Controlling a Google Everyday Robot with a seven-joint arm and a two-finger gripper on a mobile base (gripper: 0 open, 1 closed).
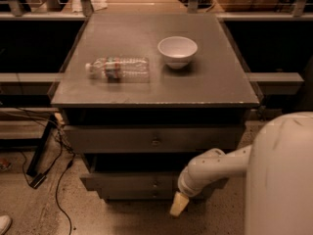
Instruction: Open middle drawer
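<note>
The gray cabinet has three flat drawer fronts, one below the other. The middle drawer (122,181) sits under the wider top drawer (112,139); its small round knob (155,183) is at its centre. Its front stands slightly out from the dark gap above it. The narrow bottom drawer (132,195) lies just beneath. My gripper (178,204) hangs at the end of the white arm (215,168), its cream tip pointing down. It is in front of the cabinet, just right of and below the middle knob, not touching it.
On the cabinet top (215,82) lie a clear plastic bottle (119,69) on its side and a white bowl (177,50). My large white body (281,175) fills the lower right. Black cables (56,170) trail on the floor at the left.
</note>
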